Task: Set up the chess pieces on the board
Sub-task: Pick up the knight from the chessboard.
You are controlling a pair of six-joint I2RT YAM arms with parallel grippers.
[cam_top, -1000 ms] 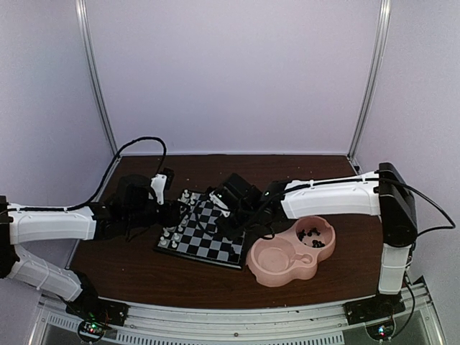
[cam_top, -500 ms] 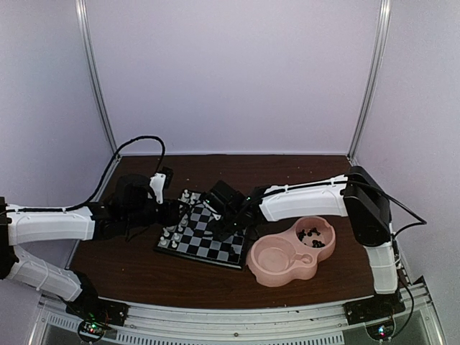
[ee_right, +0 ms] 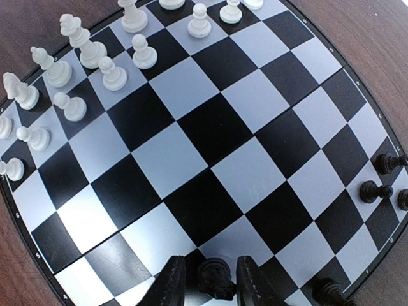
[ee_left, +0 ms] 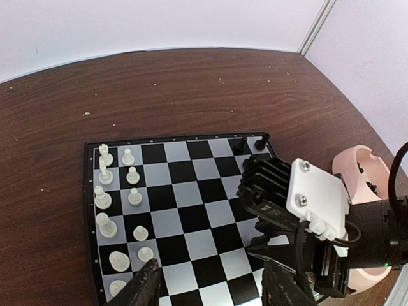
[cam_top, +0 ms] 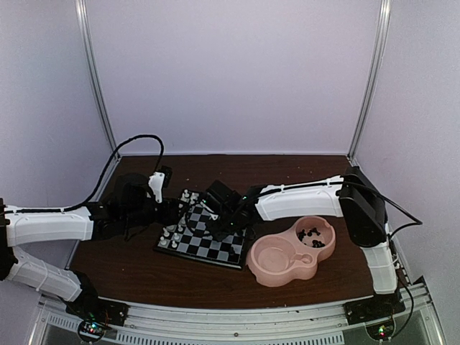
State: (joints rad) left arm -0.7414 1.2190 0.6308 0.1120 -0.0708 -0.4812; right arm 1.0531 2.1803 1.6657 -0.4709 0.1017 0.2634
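While the right arm works along the black side of the board, setting out the black men looks like the step in hand. Nearest the arms' bases sits a pink double-bowl dish [cam_top: 282, 279], with loose black chess pieces [cam_top: 310, 234] heaped in its farther, right-hand bowl. Just left of it lies the board [cam_top: 208, 248]. White pieces [ee_right: 145, 56] line its left edge in two rows (whether complete is too small to tell), and a few black pieces [ee_right: 375, 190] stand near its far right corner. The right gripper [ee_right: 210, 271] hangs low there, jaws close on either side of one upright black piece [ee_right: 215, 287]; whether they pinch it cannot be told. The left gripper [ee_left: 213, 290] hovers spread wide and empty by the white rows. Next, this piece probably needs seating squarely, then a straight lift clear of its neighbours.
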